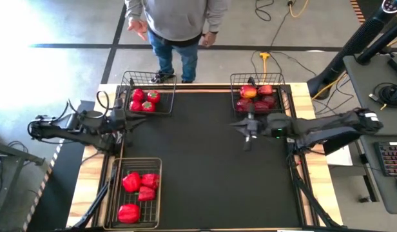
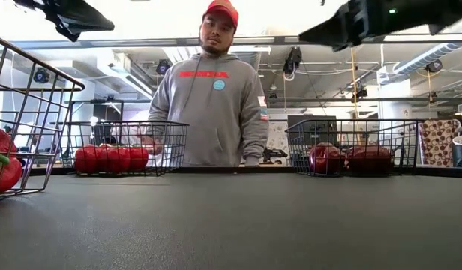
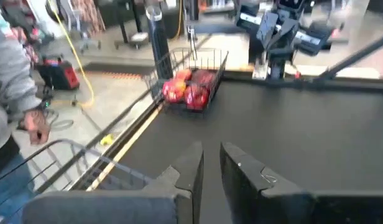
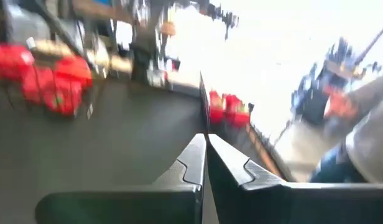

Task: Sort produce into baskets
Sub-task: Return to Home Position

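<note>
1. The left end effector (image 3: pixel 211 155) hangs empty over the bench's (image 1: pixel 205 167) left edge. It is between the tomato basket (image 1: pixel 171 96) and the long basket (image 1: pixel 159 207), with its fingers a narrow gap apart.
2. The right end effector (image 4: pixel 206 143) hangs empty over the bench near the apple basket (image 1: pixel 234 90), with its fingers together.
3. Tomatoes (image 1: pixel 145 100), apples (image 1: pixel 256 98) and peppers (image 1: pixel 137 187) each lie in their own basket.
4. A person (image 1: pixel 176 19) stands beyond the far edge.
</note>
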Controlling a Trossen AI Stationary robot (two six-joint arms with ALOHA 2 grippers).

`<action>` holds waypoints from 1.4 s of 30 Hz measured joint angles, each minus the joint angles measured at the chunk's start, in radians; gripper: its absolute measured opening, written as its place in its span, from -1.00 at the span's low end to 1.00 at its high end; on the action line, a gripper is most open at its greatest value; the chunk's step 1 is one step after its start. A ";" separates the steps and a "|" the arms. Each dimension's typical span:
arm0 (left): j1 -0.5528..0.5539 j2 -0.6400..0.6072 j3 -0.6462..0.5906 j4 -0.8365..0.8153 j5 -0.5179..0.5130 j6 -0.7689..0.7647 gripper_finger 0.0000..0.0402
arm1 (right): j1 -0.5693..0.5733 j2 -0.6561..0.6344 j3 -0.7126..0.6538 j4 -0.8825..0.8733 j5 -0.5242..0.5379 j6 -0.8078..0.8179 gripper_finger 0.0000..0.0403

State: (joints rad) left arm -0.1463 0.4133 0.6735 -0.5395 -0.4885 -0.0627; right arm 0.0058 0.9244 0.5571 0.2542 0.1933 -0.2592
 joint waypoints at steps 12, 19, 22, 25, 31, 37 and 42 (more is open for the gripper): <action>0.010 -0.183 -0.325 0.373 -0.011 0.065 -0.81 | -0.078 -0.349 -0.257 0.112 -0.045 0.005 -0.95; 0.010 -0.320 -0.406 0.401 0.002 0.074 -0.81 | -0.078 -0.553 -0.323 0.033 -0.046 0.076 -0.95; 0.010 -0.372 -0.467 0.445 0.008 0.071 -0.81 | -0.078 -0.641 -0.377 0.016 -0.037 0.100 -0.95; 0.010 -0.413 -0.535 0.512 0.008 0.069 -0.81 | -0.078 -0.710 -0.435 0.016 -0.038 0.146 -0.95; 0.017 -0.414 -0.637 0.593 -0.010 0.035 -0.81 | -0.078 -0.818 -0.506 -0.063 -0.055 0.178 -0.95; 0.020 -0.414 -0.651 0.601 -0.018 0.008 -0.81 | -0.078 -0.923 -0.479 -0.240 -0.059 0.241 -0.95; 0.019 -0.413 -0.663 0.616 0.030 0.014 -0.81 | -0.076 -0.909 -0.495 -0.230 -0.094 0.276 -0.95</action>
State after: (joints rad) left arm -0.1269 0.0006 0.0105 0.0761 -0.4585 -0.0490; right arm -0.0703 0.0153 0.0618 0.0239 0.0991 0.0165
